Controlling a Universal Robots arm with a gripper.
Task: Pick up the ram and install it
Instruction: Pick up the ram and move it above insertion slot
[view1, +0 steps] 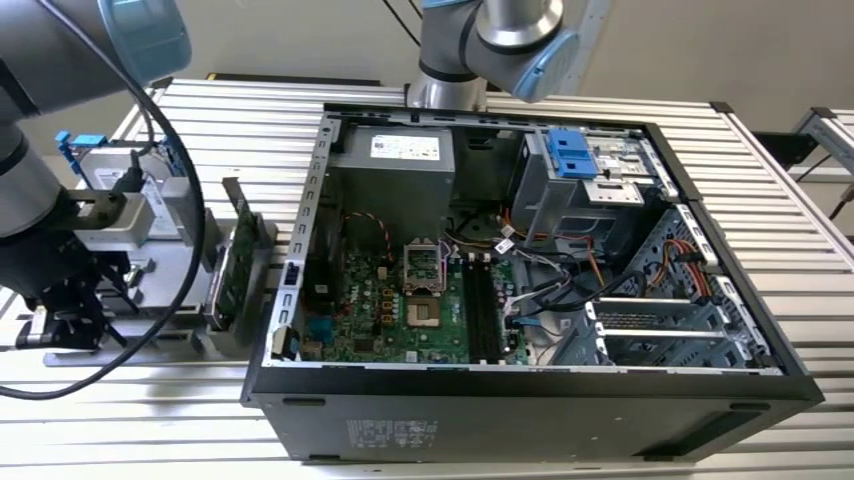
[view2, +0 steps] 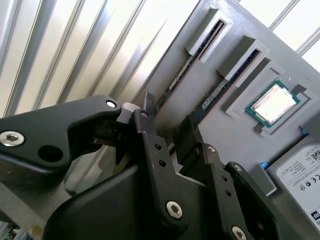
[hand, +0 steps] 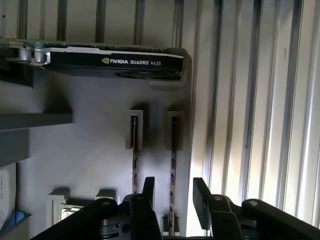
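A slatted metal table carries an open computer case. At the case's nine o'clock in the exterior view, the arm hangs over a grey parts holder. A graphics card stands on edge in that holder. The hand is spread open. Its fingers straddle the ram, which stands on edge in its slot just beside a second stick. A processor lies in a recess of the holder near the slots.
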